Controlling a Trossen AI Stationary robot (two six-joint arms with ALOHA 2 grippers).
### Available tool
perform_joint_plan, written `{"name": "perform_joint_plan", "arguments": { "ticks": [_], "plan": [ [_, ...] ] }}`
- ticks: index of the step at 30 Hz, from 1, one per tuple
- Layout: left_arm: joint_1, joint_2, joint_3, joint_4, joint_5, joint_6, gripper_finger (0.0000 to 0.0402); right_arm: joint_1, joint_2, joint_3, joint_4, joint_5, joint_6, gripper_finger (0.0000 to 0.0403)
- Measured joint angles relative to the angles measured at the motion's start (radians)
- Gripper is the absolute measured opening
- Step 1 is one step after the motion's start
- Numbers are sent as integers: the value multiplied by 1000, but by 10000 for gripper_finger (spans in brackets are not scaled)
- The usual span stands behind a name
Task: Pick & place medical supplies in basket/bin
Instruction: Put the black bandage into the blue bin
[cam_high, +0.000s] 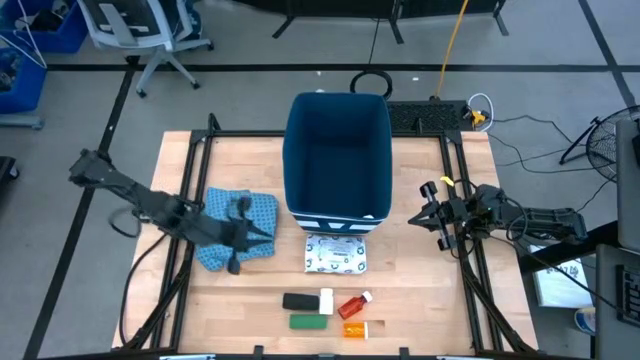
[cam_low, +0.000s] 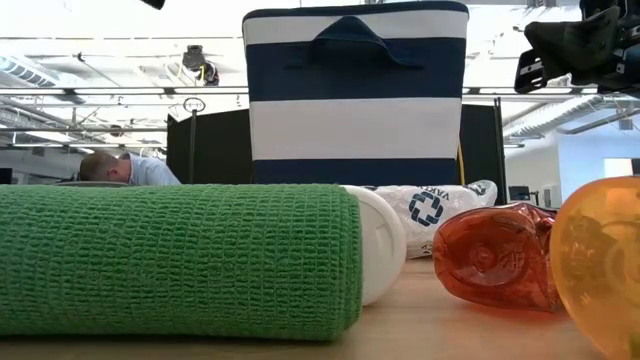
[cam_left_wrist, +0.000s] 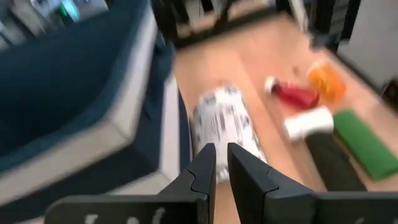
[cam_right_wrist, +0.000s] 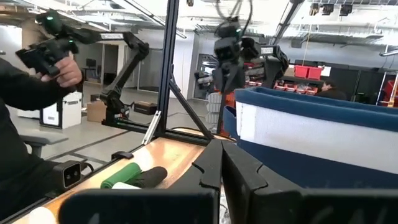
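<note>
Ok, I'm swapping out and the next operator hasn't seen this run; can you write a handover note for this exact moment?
Left gripper: over the blue cloth, left of the bin, fingers nearly shut, holding nothing visible.
Right gripper: shut, empty, waiting right of the bin.
Bin: mid-table, looks empty.
Patterned packet: lies against the bin's front.
Near the front edge: black block, white bottle, green bar, red bottle, orange bottle.
Done: nothing binned.
Left: all six items.

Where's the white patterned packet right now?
In the high view, the packet lies flat on the table just in front of the blue bin, above the row of small supplies.
</note>
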Motion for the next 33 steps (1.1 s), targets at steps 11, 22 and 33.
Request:
{"name": "perform_joint_plan", "arguments": {
  "ticks": [11,22,33],
  "plan": [
    [-59,288,22,-20,35,-232,84,0,0,0,22,55,-1,0],
    [-138,542,22,157,141,-347,275,0,0,0,38,237,-65,0],
    [-178,734,33,412,188,-328,324,0,0,0,37,232,-16,0]
  ]
}}
